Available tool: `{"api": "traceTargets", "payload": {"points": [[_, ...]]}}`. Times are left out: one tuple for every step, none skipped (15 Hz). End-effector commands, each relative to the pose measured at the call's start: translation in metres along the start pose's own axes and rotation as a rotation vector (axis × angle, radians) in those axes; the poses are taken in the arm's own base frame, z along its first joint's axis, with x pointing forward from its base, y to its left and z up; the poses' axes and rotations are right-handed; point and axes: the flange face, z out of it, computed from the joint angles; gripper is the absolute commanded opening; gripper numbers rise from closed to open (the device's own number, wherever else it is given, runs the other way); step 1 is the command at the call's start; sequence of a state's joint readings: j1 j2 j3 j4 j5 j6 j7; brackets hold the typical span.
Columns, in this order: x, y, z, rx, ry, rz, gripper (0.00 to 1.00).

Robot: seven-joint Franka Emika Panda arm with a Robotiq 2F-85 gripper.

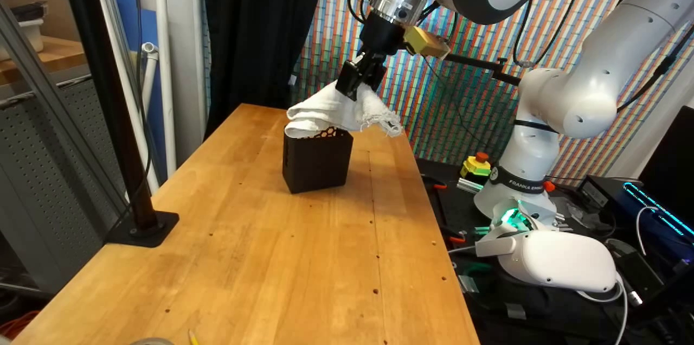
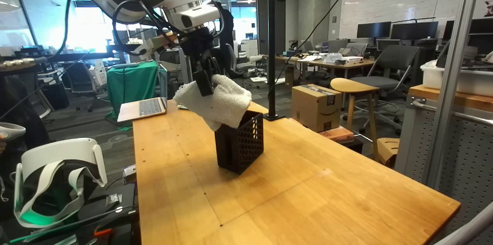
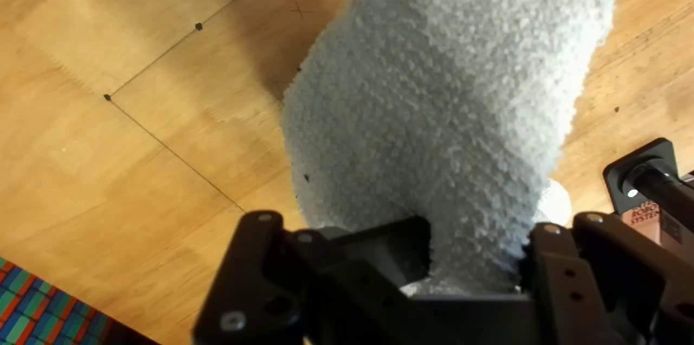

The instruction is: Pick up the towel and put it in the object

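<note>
"Wooden table (image 1: 303,258), a black honeycomb-sided bin (image 1: 317,166) upright on it. Why upright?"

"Probably so its mouth can take the white towel (image 2: 231,100) from above."

"And the hand (image 3: 474,258)?"

"Clamped on a bunched fold, holding the towel at the bin's top, ends drooping left and right; whether it touches the rim, I can't tell."

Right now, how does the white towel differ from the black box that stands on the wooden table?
Colour and surface: the towel is white and fluffy, while the box is black with honeycomb holes. Shape: the towel droops in loose folds; the box has straight edges and flat walls. Support: the towel hangs from the jaws, but the box stands upright on the table. Shared: each shows in both exterior views.
</note>
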State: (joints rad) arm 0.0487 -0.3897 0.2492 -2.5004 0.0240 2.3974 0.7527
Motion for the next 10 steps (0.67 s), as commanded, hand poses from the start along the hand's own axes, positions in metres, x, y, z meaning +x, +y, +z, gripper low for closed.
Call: {"api": "traceTargets", "payload": {"points": [[0.025,-0.019,0.001,-0.012,0.01,-0.032,0.01],[0.03,-0.023,0.004,-0.017,0.013,-0.038,0.01],[0.034,-0.027,0.007,-0.018,0.012,-0.044,0.01],[0.038,-0.03,0.012,-0.023,0.009,-0.046,0.01],[0.042,-0.032,0.017,-0.026,0.004,-0.048,0.01],[0.047,-0.033,0.026,-0.027,-0.013,-0.044,0.01],[0.051,-0.033,0.033,-0.026,-0.028,-0.036,0.01],[0.055,-0.031,0.043,-0.025,-0.047,-0.026,0.01],[0.058,-0.03,0.05,-0.026,-0.06,-0.018,0.01],[0.061,-0.027,0.059,-0.021,-0.076,-0.005,0.01]]}}
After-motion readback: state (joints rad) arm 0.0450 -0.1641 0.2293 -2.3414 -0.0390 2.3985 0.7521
